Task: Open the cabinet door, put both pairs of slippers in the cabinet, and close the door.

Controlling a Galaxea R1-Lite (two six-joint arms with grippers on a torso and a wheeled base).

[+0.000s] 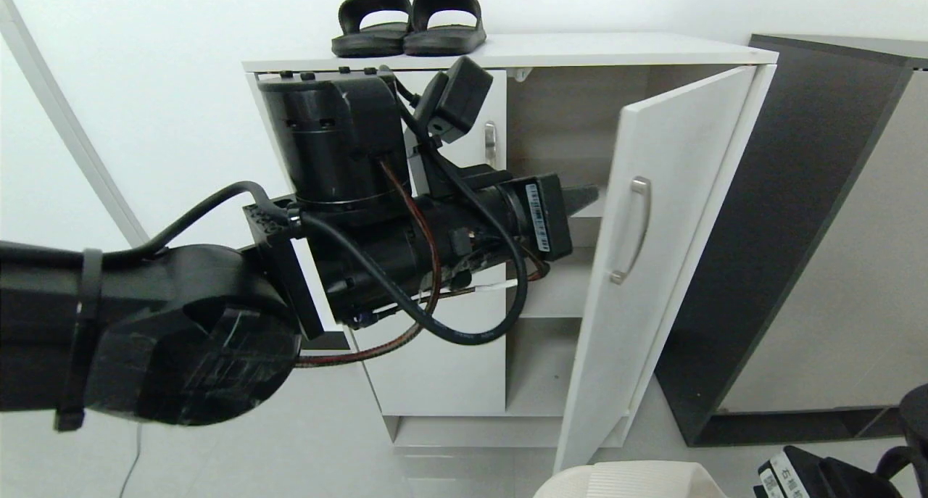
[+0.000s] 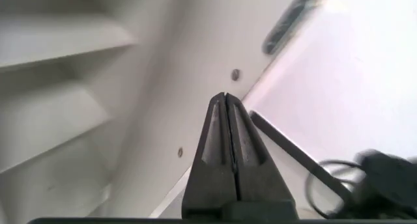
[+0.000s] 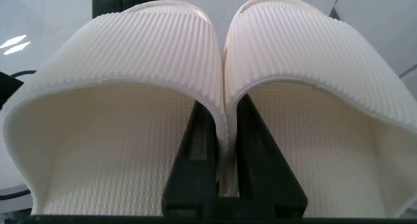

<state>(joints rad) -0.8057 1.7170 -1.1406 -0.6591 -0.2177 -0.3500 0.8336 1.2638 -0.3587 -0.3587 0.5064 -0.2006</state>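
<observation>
Reviewing progress against the white cabinet [image 1: 616, 48]: its right-hand door [image 1: 674, 157] stands only partly open, so I judge the opening step still under way. Neither pair is inside the cabinet yet, and closing the door is outstanding. By my reckoning roughly a third of the job is done.

Item one: the black slippers [image 1: 409, 23] sit side by side on top of the cabinet, toward its left end, with nothing touching them.

Item two: the cream slippers [image 1: 623, 480] are low in front of the cabinet, below the foot of the open door, carried by the right gripper [image 3: 223, 129]. Its fingers [image 3: 195, 146] pinch the two inner strap edges together, one slipper on each side.

Item three: the left gripper [image 1: 583, 192] sits at the mouth of the cabinet's open compartment, near the door's inner face. Its fingers [image 2: 212, 139] are pressed together and hold nothing.

Condition of the cream pair: ribbed straps, dimpled footbeds, a soft foam look. The straps keep their arch under the pinch, so I judge the hold secure.
</observation>
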